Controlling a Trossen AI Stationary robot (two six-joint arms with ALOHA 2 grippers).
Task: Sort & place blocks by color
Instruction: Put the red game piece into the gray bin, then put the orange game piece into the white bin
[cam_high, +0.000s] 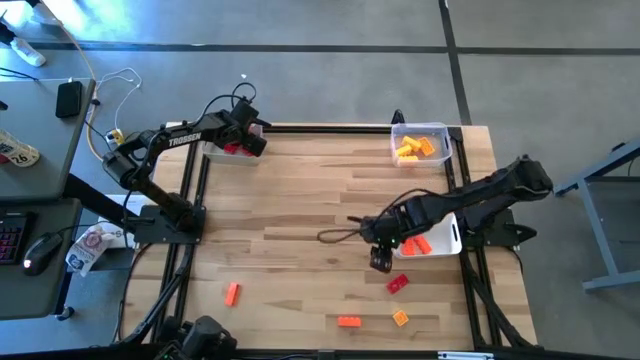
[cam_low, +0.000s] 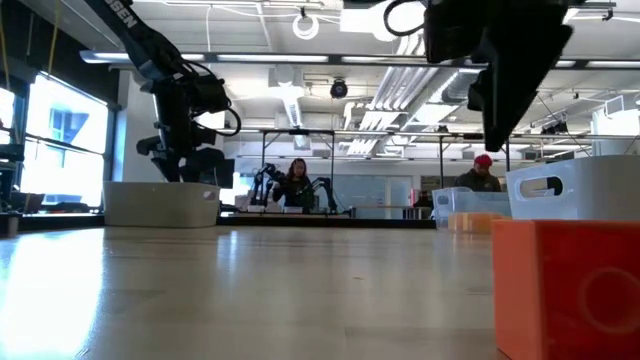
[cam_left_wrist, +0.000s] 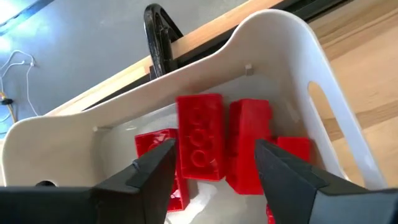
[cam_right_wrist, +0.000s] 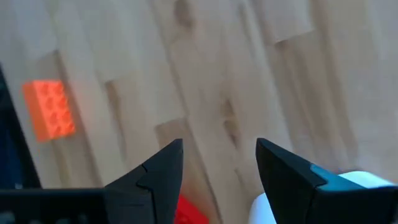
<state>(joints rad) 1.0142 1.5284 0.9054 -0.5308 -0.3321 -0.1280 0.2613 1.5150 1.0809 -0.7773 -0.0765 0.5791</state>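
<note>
So nearest the front edge of the table (cam_high: 300, 215) there are loose blocks: an orange block (cam_high: 232, 292) on the left, another orange one (cam_high: 349, 321) next to a yellow-orange block (cam_high: 400, 318), and a red block (cam_high: 398, 284) just behind those. In the low view one orange brick sits right against the lens and hides a lot.

The right gripper (cam_high: 381, 260) hangs behind and to the left of the red block, jaws spread with nothing between them. Right beside it is the white bin (cam_high: 450, 240) at the right edge, with two orange-red blocks showing inside; the arm covers the rest.

Far right corner: clear bin (cam_high: 440, 133) holding yellow-orange blocks (cam_high: 412, 149).

Far left: the left gripper (cam_left_wrist: 211, 180) is over the left white bin (cam_left_wrist: 280, 50), jaws spread and empty, with several red blocks (cam_left_wrist: 200, 138) lying in the bin below.
</note>
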